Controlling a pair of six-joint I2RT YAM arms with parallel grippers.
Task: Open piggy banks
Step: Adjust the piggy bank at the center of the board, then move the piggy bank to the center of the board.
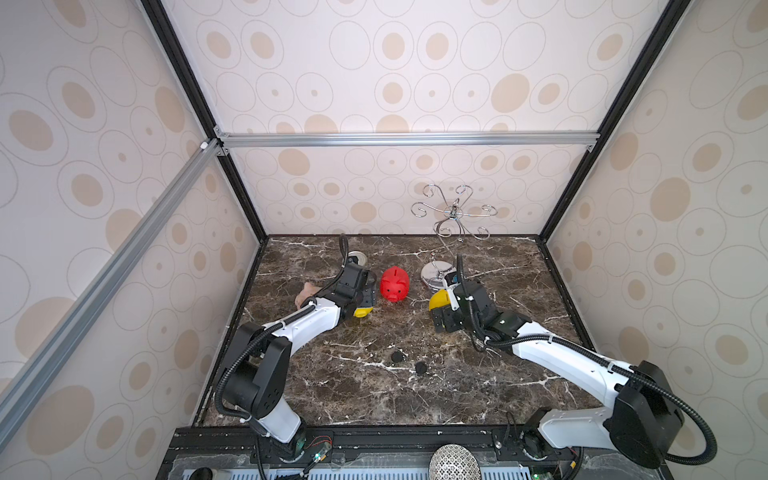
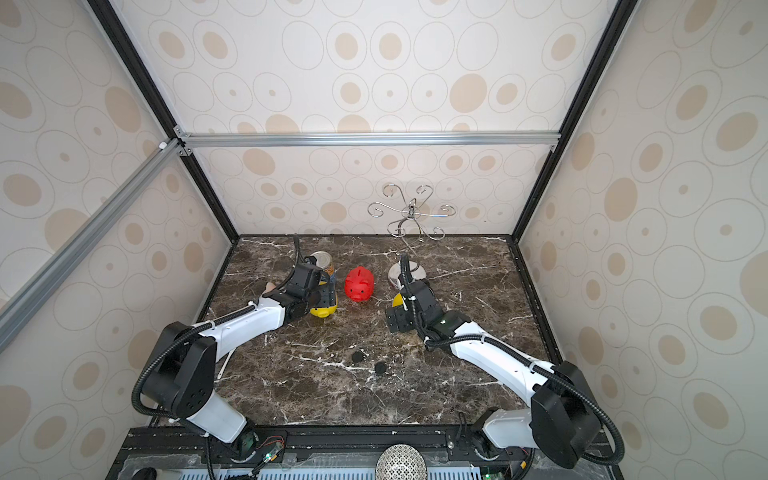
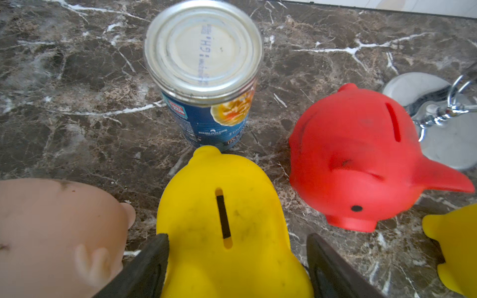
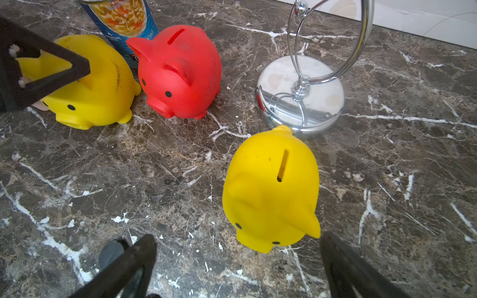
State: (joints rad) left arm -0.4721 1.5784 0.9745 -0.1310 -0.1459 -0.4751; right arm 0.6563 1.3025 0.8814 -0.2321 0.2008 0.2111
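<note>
A yellow piggy bank (image 3: 222, 219) stands slot-up between the fingers of my left gripper (image 3: 237, 238), which is mostly open. A pale pink piggy bank (image 3: 51, 227) lies right beside it, and a red piggy bank (image 3: 356, 160) stands upright on its other side. The second yellow piggy bank (image 4: 271, 191) stands upright with its snout just ahead of my right gripper (image 4: 238, 236), which is open with nothing between its fingers. In a top view the red piggy bank (image 1: 395, 283) sits between the two arms. The undersides of all the banks are hidden.
A blue-labelled tin can (image 3: 204, 51) stands just behind the first yellow bank. A chrome wire stand with a round base (image 4: 299, 95) is behind the second yellow bank. Two loose black round plugs (image 1: 398, 356) (image 1: 421, 368) lie on the marble table (image 1: 519, 374) toward the front.
</note>
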